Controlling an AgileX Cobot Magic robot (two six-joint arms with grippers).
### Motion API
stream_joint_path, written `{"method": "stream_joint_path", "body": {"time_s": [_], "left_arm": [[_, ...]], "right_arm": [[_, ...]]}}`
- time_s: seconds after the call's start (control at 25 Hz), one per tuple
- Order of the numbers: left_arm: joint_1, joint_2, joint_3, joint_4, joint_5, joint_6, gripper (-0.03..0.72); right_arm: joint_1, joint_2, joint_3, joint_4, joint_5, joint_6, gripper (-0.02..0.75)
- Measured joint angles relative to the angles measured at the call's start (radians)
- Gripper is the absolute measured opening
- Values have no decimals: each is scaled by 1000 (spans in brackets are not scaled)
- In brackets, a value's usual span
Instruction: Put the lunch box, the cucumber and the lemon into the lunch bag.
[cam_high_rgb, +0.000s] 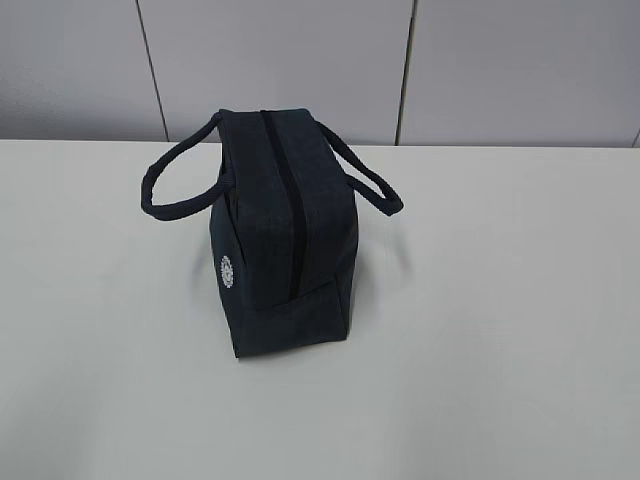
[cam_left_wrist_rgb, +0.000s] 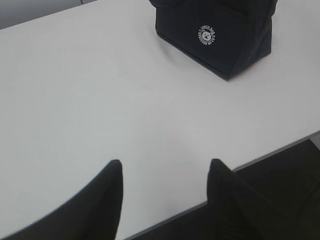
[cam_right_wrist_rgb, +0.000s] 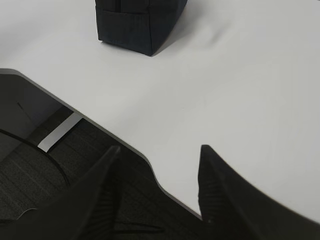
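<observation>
Exterior view shows the boxy dark navy fabric lunch bag (cam_high_rgb: 285, 235) standing upright mid-way along the white table (cam_high_rgb: 500, 330), zipper closed along its top, loop handles splayed to either side. My left gripper (cam_left_wrist_rgb: 165, 170) and my right gripper (cam_right_wrist_rgb: 160, 155) hang near the table's edge, jaws apart, holding nothing, well away from it.

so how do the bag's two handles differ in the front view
The left handle droops outward and low, forming a wide loop beside the lunch bag. The right handle shows as a narrower, straighter strap slanting down from the top edge, with little open loop visible. Both are the same dark navy fabric, and neither is held by a gripper.
</observation>
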Motion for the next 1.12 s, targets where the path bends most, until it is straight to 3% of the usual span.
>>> {"method": "stream_joint_path", "body": {"time_s": [0.56,0.64,0.88,1.12], "left_arm": [[1,0,0,4,-6,0,375],[16,0,0,5,-6,0,375],[130,0,0,5,-6,0,375],[208,0,0,5,-6,0,375]], "right_arm": [[-5,0,0,-3,-4,0,368],[-36,0,0,-3,-4,0,368],[-239,0,0,-4,-4,0,368],[-360,0,0,-4,-5,0,368]]}}
